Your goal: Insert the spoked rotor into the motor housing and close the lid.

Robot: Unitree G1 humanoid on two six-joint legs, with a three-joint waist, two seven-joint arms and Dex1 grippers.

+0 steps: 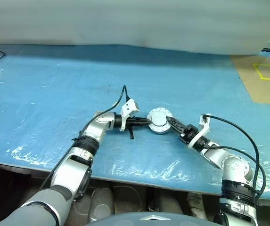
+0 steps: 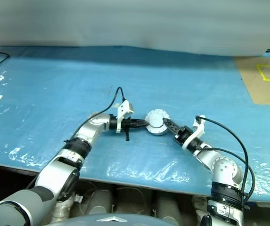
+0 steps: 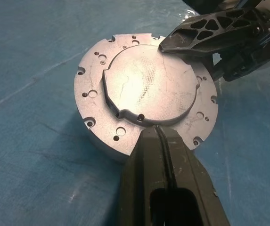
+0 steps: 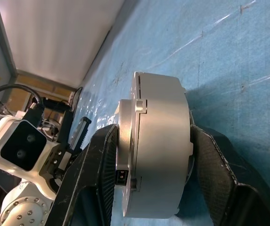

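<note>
The housing [image 1: 159, 121] is held just above the blue tabletop [image 1: 54, 84] with its lid [image 3: 146, 84] already on. The right pincer [image 1: 170, 121] clamps the stack top and bottom, likely to steady it, while the closed left pincer [image 1: 146, 121] presses its tip on the lid's edge, apparently seating it.

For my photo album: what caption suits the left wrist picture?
Shut black left gripper touching the round grey metal lid on the silver motor housing, right gripper's finger opposite.

no readable text, label, brand or number on anything.
</note>
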